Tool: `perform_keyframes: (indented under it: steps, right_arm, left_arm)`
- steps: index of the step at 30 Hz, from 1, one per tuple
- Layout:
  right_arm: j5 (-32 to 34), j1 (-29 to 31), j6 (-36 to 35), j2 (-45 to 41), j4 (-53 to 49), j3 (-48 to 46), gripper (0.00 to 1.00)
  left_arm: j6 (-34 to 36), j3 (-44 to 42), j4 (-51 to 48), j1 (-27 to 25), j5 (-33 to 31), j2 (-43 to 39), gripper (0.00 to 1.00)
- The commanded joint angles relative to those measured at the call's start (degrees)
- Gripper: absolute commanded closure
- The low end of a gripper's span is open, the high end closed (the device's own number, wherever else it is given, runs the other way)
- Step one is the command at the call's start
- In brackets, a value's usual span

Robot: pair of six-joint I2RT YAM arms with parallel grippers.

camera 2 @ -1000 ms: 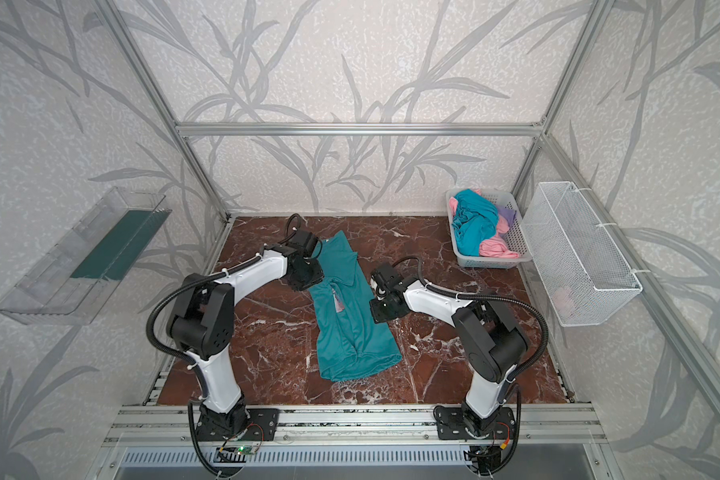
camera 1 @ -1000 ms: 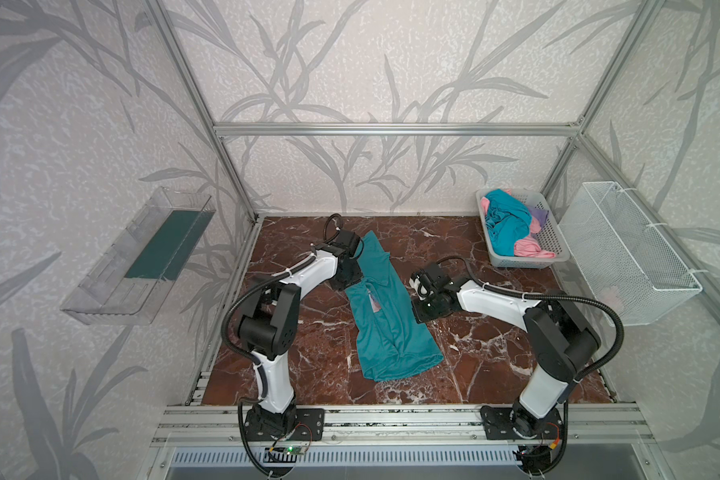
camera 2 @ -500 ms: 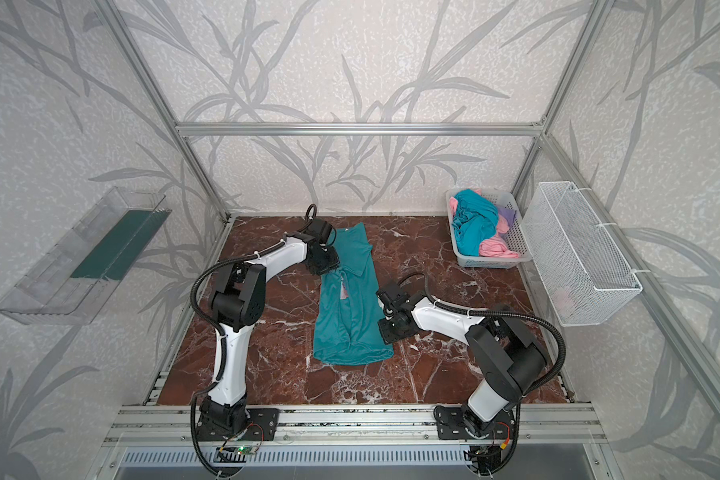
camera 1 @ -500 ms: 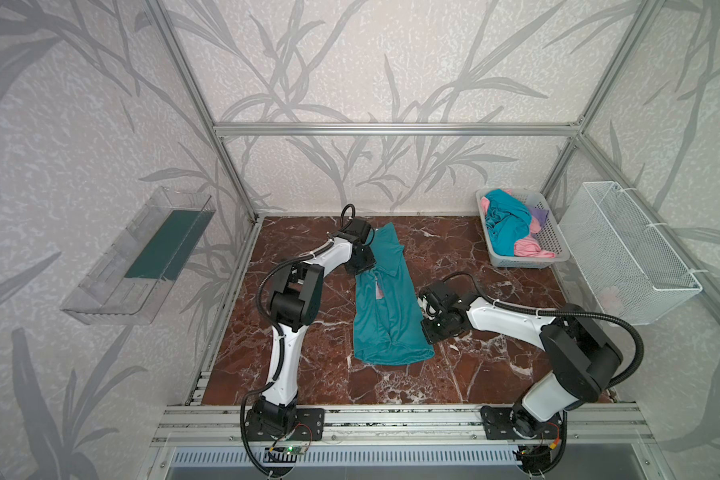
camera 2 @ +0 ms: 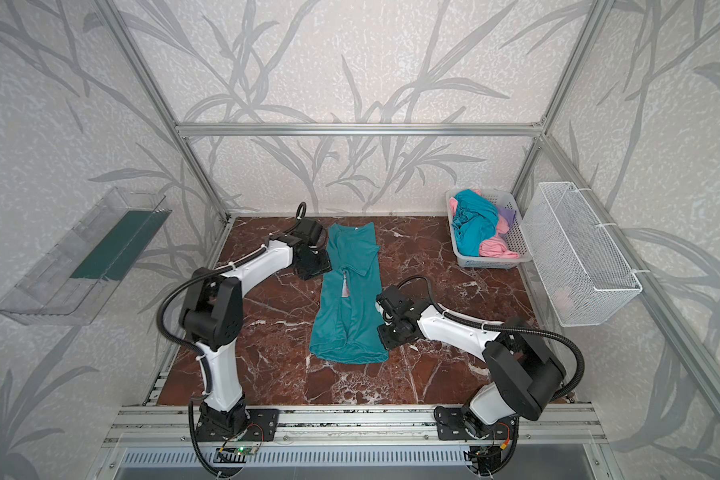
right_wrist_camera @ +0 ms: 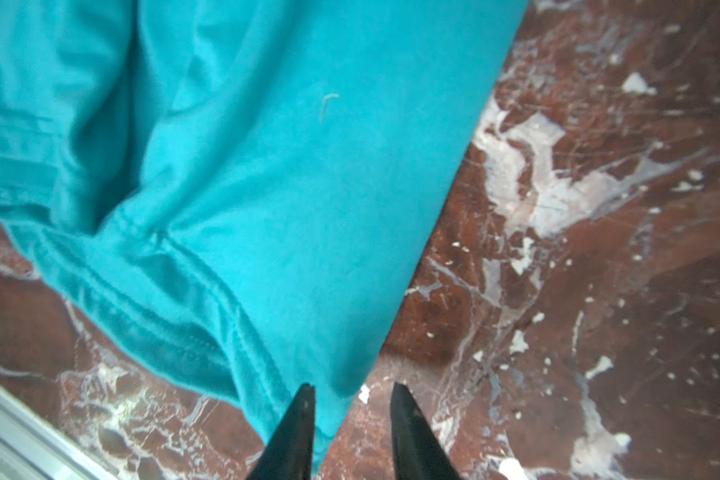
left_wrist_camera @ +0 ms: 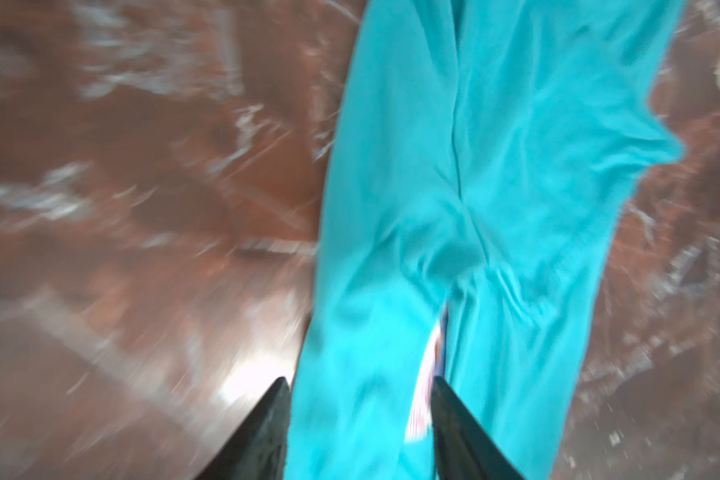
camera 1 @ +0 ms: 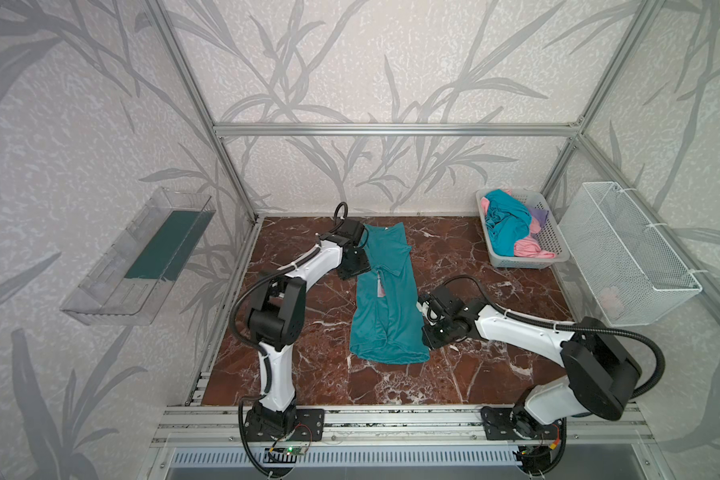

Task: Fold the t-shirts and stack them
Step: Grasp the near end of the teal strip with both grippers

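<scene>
**One teal shirt laid out lengthwise, both pincers apart at its edges**

The red-brown marble tabletop (camera 1: 474, 374) carries one teal t-shirt (camera 1: 385, 307) at its centre, seen in both top views. The shirt is flat and narrow, with its side parts folded in towards the middle, so it reads as a long strip, narrow at the far end and widest at the near end. Its long axis runs from 12 o'clock to 6 o'clock. The stitched hem points to 6, and the end at 12 lies close to the back wall.

At 2 o'clock stands one grey basket (camera 1: 555, 245). It holds a crumpled heap of t-shirts (camera 1: 506, 224) in three colours: teal, pink and lilac. How many garments make up the heap cannot be told.

Two white arms work the cloth, one pincer each. The left pincer (camera 1: 364, 270) sits at the shirt's 9 o'clock edge, towards the far end. In the left wrist view its fingers (left_wrist_camera: 267, 428) stand well apart and teal cloth lies between them. The right pincer (camera 1: 427, 338) is at the 4 o'clock edge near the hem. Its fingers (right_wrist_camera: 302, 424) are also apart, and the hem corner lies just between them.

One sliver of pink-and-white print (camera 1: 380, 289) shows in the slit along the shirt's middle.
</scene>
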Motion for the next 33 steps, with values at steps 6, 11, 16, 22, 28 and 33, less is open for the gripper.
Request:
perform_keyframes:
  steps: [6, 11, 16, 22, 28, 33]
  right_arm:
    - [-12.8, 0.1, 1.2, -0.2, 6.1, -4.5, 0.48]
    - [-16.6, -0.9, 4.2, 1.3, 9.3, -5.2, 0.45]
    - [-18.6, -2.5, 7.4, 0.0, 12.2, -8.2, 0.39]
    - [-15.4, -3.0, 7.6, -1.9, 8.4, -9.1, 0.33]
    - [-13.7, -3.3, 9.4, 0.5, 9.5, -9.2, 0.42]
    - [-12.6, -3.3, 11.1, 2.1, 10.7, -8.8, 0.64]
  left_arm:
    - [-6.2, -26.1, 2.6, -3.0, -1.0, -19.0, 0.4]
    - [-11.1, -35.7, 5.7, -8.4, 0.2, -21.9, 0.37]
    - [-16.0, -41.5, 9.4, -12.9, 1.7, -22.7, 0.3]
    - [-19.0, -44.4, 11.0, -16.5, 2.4, -21.9, 0.28]
    - [-21.0, -46.0, 12.9, -18.7, 3.1, -21.2, 0.42]
    - [-21.5, -45.0, 14.3, -19.7, 4.1, -18.3, 0.62]
